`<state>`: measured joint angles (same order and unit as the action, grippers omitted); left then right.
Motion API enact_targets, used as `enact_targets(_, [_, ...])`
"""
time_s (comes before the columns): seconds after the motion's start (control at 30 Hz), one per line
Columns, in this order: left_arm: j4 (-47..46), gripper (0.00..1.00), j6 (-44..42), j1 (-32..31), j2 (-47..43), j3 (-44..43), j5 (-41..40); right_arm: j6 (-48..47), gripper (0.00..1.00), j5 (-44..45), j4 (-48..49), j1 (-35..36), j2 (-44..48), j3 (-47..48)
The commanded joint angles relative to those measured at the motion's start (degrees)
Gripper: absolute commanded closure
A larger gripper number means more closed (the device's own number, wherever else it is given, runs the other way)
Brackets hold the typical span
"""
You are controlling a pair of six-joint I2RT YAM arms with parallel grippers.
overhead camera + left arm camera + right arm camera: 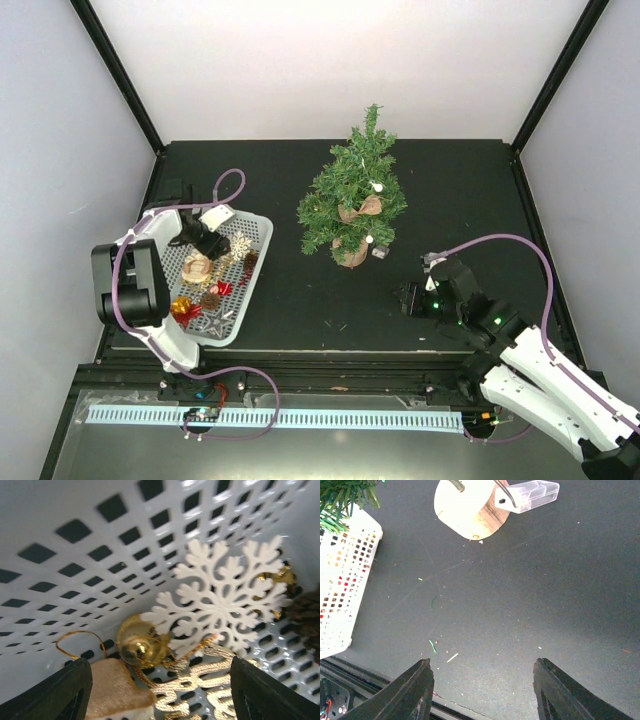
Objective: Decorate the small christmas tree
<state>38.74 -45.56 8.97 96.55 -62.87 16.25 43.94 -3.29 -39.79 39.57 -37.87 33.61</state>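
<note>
Small christmas tree (352, 205), dark green, wood-slice base, stood mid-frame in top view; left gripper (205, 245) sat inside white perforated plastic basket (257, 226), frame left. Left wrist: jaws wide, empty, over white snowflake (225, 595). Right wrist: right gripper (482, 690) part open, empty; tree base (465, 510) upper-centre.

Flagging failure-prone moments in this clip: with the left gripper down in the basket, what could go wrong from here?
1. The left gripper, open, straddles a gold bell, a white snowflake and a glittery gold cutout that overlap; closing could snag several at once.
2. The right gripper hangs open short of the wooden base of the tree, so nothing steadies it; hanging an ornament might tip it.
</note>
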Motion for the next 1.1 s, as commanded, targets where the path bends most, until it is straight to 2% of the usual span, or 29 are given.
enact_targets(0.0, [-4.89, 0.24, 2.46, -0.08, 1.78, -0.71, -3.19, 0.48, 0.44, -0.7, 1.08, 0.37, 0.33, 0.5])
enact_targets(0.17, [-7.3, 0.28, 2.82, -0.08, 1.69, -0.23, -4.36, 0.44, 0.44, -0.82, 1.46, 0.39, -0.28, 0.67])
enact_targets(0.4, [-6.89, 0.5, 3.33, -0.1, 2.85, -0.88, -3.51, 0.43, 0.44, -0.94, 1.44, 0.37, -0.54, 0.76])
enact_targets(0.7, [-4.83, 0.6, 2.84, -0.08, 4.52, -1.64, -2.47, 0.88, 0.44, -0.82, 1.8, 0.37, 0.13, 0.07])
enact_targets(0.77, [-3.61, 0.59, 2.57, -0.02, 4.39, -1.95, -1.75, 0.84, 0.44, -0.76, 1.58, 0.37, 0.24, 0.06])
enact_targets(0.87, [-0.3, 0.51, -0.07, 0.01, 2.7, -1.61, 0.49, 0.86, 0.44, -0.54, 1.1, 0.41, 0.61, 0.19])
enact_targets(0.97, [3.71, 0.42, -5.15, -0.01, -1.08, 1.49, 4.26, 0.7, 0.44, -0.28, 0.56, 0.37, 0.93, 0.16])
enact_targets(1.07, [5.45, 0.4, -8.43, -0.08, -5.12, 5.68, 5.14, 0.62, 0.44, -0.16, 1.03, 0.4, 1.02, -0.43])
